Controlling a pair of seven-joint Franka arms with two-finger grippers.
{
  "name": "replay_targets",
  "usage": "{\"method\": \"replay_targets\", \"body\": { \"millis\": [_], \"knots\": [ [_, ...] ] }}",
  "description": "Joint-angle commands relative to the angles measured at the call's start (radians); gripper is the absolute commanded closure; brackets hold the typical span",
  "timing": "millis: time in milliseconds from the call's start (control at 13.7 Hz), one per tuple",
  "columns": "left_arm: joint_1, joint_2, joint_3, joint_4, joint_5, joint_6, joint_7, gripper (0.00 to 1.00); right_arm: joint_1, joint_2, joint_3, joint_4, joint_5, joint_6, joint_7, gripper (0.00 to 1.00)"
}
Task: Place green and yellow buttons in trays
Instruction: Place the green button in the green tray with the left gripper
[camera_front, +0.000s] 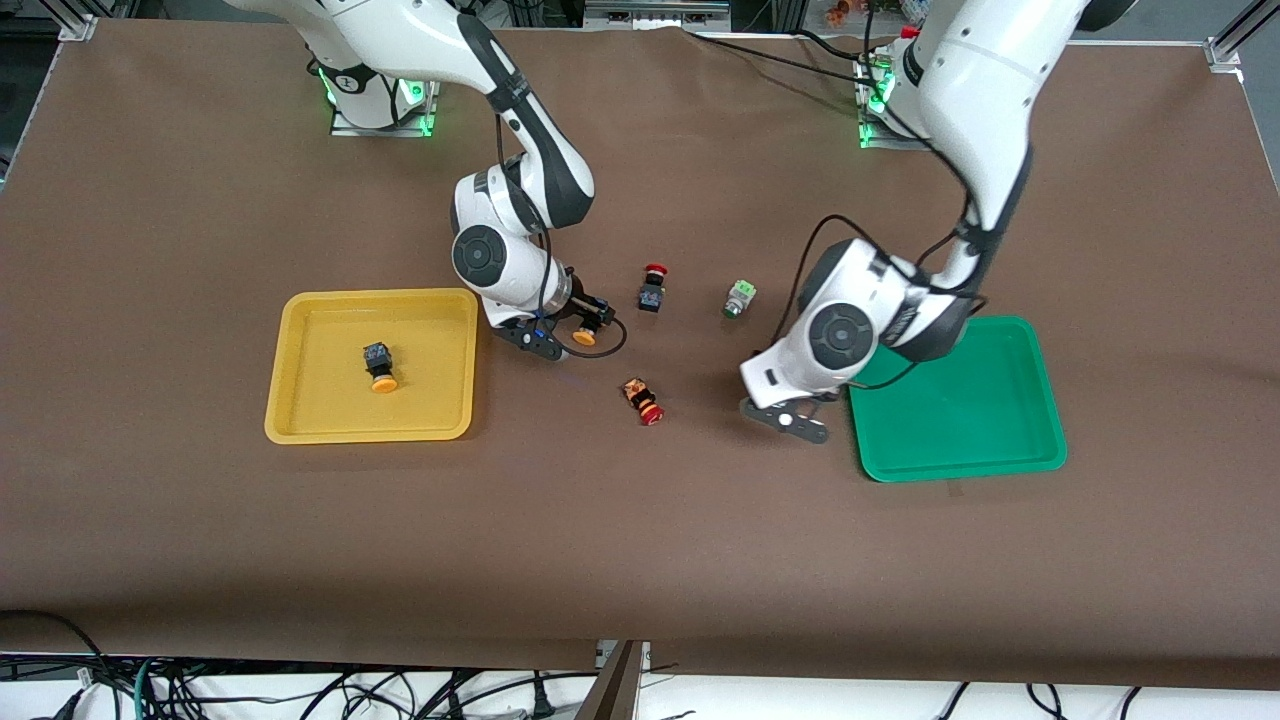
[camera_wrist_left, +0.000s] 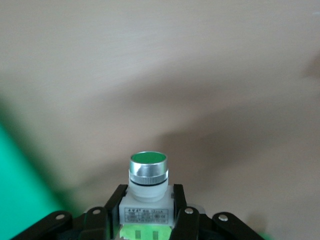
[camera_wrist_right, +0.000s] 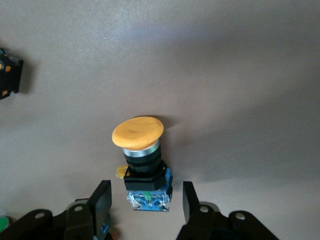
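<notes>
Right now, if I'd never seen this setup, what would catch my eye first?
Probably the two bright trays: the yellow tray toward the right arm's end already holds a yellow button, while the green tray toward the left arm's end shows no button. Between them, the left gripper grips a green button beside the green tray, and the right gripper straddles another yellow-capped button, fingers open.

Even overhead light, soft shadows; left wrist view blurred.

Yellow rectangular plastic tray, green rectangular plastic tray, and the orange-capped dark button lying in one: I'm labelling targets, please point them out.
Yellow rectangular plastic tray (camera_front: 440, 330), front view, bare floor.
Green rectangular plastic tray (camera_front: 960, 420), front view, bare floor.
Orange-capped dark button (camera_front: 379, 366), front view, body.
</notes>
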Motion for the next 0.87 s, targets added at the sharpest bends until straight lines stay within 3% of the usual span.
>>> {"method": "replay_targets", "body": {
  "millis": [0,219,364,437,510,583,728,801],
  "knots": [
    [0.011,-0.068,0.097,-0.01,0.02,-0.134,0.08,0.92,0.025,0.019,-0.008,0.005,0.032,0.036,0.009,0.34],
    [0.086,-0.013,0.127,-0.028,0.15,-0.12,0.291,0.89,0.054,0.033,-0.009,0.0,0.044,0.065,0.009,0.37],
    [0.17,0.024,0.115,-0.04,0.152,-0.054,0.367,0.83,0.057,0.033,-0.009,-0.003,0.044,0.062,0.008,0.57],
    [0.174,0.03,0.115,-0.055,0.149,-0.022,0.373,0.61,0.058,0.033,-0.009,-0.004,0.044,0.061,0.006,0.67],
    [0.175,0.029,0.115,-0.06,0.138,-0.02,0.372,0.18,0.059,0.03,-0.009,-0.004,0.043,0.058,0.005,0.75],
    [0.168,0.012,0.115,-0.06,0.138,-0.038,0.372,0.0,0.057,0.022,-0.012,-0.004,0.043,0.055,-0.003,0.81],
    [0.165,-0.055,0.058,-0.048,0.132,-0.148,0.35,0.0,0.054,-0.002,-0.04,0.002,0.026,-0.008,-0.012,0.84],
    [0.166,-0.099,0.026,-0.049,0.091,-0.202,0.321,0.0,0.054,-0.019,-0.09,0.011,-0.003,-0.081,-0.026,0.84]
  ]
}}
